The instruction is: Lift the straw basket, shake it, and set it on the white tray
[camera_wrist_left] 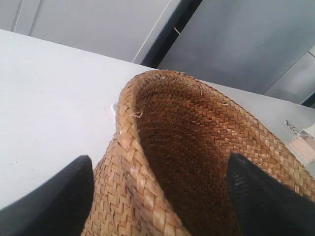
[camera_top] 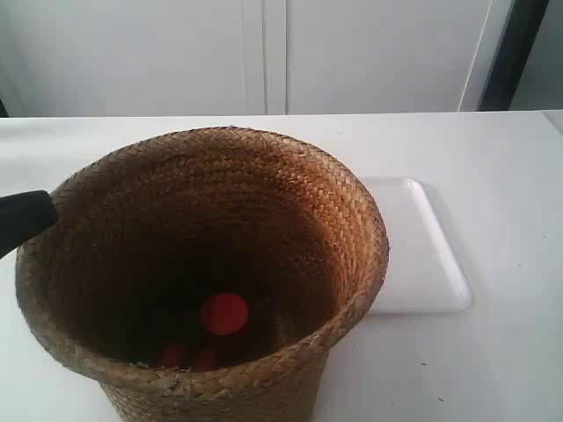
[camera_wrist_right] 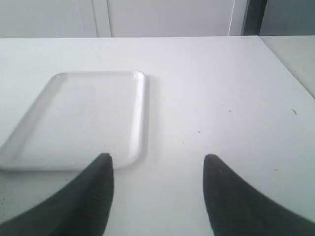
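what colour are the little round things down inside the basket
Red; the round things in the straw basket show best in the exterior view.

Bright diffuse light, soft shadows (straw basket (camera_top: 290, 202) interior dark, murky).

No lettering to be read

The straw basket (camera_top: 264, 193), the white tray (camera_top: 422, 255) and the tabletop (camera_top: 510, 352) carry no legible word, label, brand mark or number in any of the three views.

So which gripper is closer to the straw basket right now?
Left. The left gripper straddles the rim of the straw basket, jaws open; the right gripper hangs over the table near the white tray.
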Controlling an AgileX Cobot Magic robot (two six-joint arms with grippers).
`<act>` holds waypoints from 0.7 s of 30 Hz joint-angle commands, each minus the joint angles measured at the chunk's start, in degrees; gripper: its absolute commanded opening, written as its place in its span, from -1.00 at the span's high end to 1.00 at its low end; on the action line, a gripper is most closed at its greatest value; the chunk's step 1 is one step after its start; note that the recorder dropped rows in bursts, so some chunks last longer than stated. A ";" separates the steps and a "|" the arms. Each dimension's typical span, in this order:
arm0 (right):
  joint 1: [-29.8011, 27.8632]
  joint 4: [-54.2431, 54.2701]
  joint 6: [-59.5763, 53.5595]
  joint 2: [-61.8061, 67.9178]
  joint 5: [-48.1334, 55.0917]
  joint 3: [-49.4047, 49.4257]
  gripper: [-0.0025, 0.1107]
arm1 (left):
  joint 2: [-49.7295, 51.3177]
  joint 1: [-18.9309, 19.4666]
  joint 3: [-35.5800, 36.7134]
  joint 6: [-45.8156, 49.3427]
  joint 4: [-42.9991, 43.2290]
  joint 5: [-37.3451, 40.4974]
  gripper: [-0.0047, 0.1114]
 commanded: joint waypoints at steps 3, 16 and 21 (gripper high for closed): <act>-0.07 0.00 -0.14 -0.24 -0.13 0.08 0.04 | 2.25 -0.08 -0.41 -0.16 0.65 0.66 -0.40; -0.07 0.00 -0.14 -0.24 -0.13 0.08 0.04 | 4.01 -0.08 -0.41 -0.16 -1.20 1.27 -0.40; -0.07 0.00 -0.14 -0.24 -0.13 0.08 0.04 | 4.01 -0.08 -0.41 -0.16 -1.75 1.03 -0.40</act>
